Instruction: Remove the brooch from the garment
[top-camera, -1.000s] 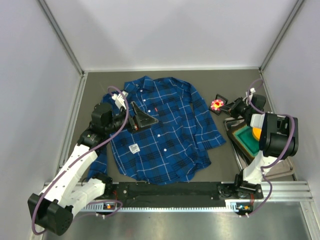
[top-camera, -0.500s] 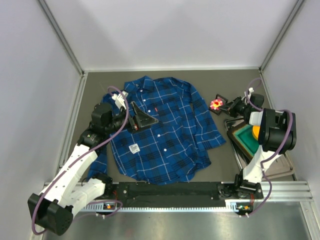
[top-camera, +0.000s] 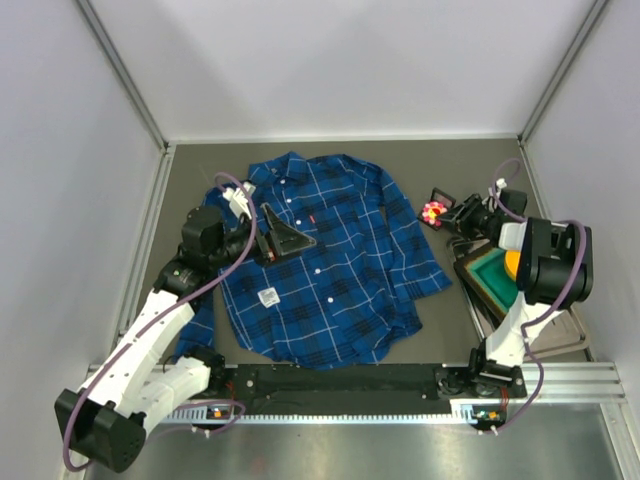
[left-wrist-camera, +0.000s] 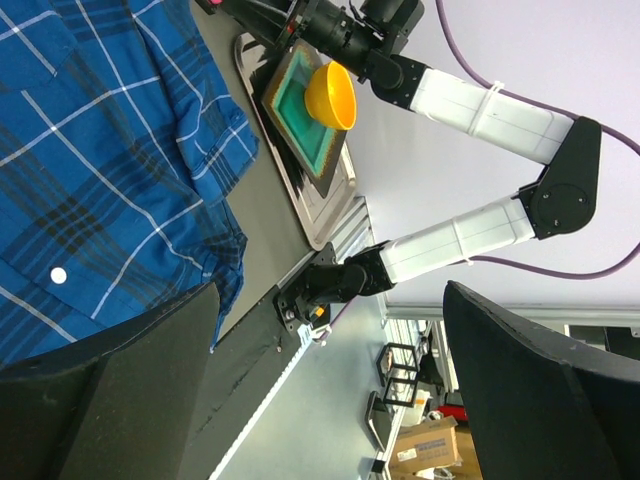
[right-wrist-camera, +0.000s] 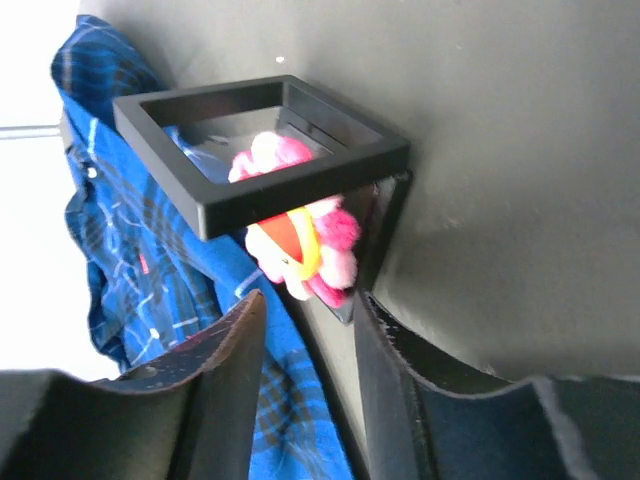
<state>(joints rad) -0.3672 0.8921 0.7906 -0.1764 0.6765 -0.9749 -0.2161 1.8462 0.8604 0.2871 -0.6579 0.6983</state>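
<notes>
The garment (top-camera: 325, 260), a blue plaid shirt, lies spread flat on the dark table and also shows in the left wrist view (left-wrist-camera: 90, 150). The brooch (top-camera: 432, 211), pink and red with a yellow centre, is off the shirt beside its right sleeve. In the right wrist view the brooch (right-wrist-camera: 300, 250) sits against a black square frame (right-wrist-camera: 300, 170). My right gripper (right-wrist-camera: 310, 300) is open, its tips just short of the brooch, with nothing between them. From above, that right gripper (top-camera: 447, 217) reaches in from the right. My left gripper (top-camera: 285, 238) hovers open over the shirt's chest, empty.
A metal tray (top-camera: 555, 340) at the right holds a green pad and an orange bowl (top-camera: 513, 265), also visible in the left wrist view (left-wrist-camera: 332, 95). A white square tag (top-camera: 268, 296) lies on the shirt. Grey walls enclose the table on three sides.
The right gripper's jaws have parted from shut, and the brooch now rests free ahead of the fingertips. The left arm has not moved.
</notes>
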